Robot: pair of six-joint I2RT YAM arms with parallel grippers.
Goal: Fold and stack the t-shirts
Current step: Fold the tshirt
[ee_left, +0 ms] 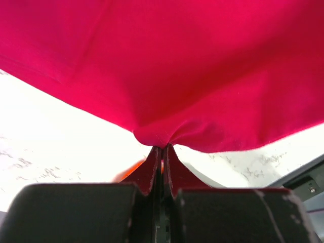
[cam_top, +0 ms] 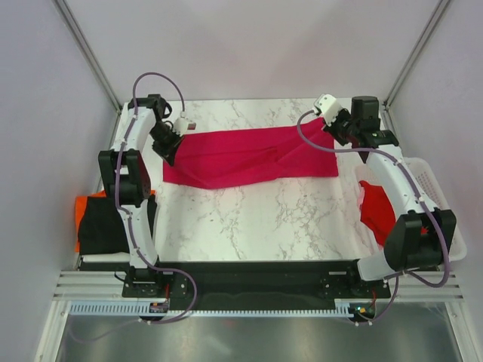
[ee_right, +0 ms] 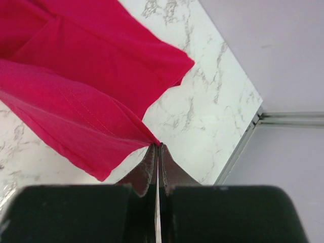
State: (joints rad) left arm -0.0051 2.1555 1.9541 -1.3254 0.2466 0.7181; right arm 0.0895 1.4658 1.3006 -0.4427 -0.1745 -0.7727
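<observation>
The crimson-pink t-shirt (cam_top: 249, 156) is stretched across the far half of the marble table, held up at both ends. My left gripper (cam_top: 172, 156) is shut on its left edge; the cloth bunches at the fingertips in the left wrist view (ee_left: 162, 147). My right gripper (cam_top: 334, 136) is shut on its right corner, as the right wrist view (ee_right: 157, 146) shows, with the shirt (ee_right: 81, 96) hanging to the left. A red t-shirt (cam_top: 377, 211) lies in the white basket. An orange t-shirt (cam_top: 81, 205) and a black t-shirt (cam_top: 106, 222) lie stacked at the left edge.
The white lattice basket (cam_top: 430, 185) stands at the right edge, partly under my right arm. The marble table (cam_top: 256, 219) has a metal rim and grey walls behind and at both sides.
</observation>
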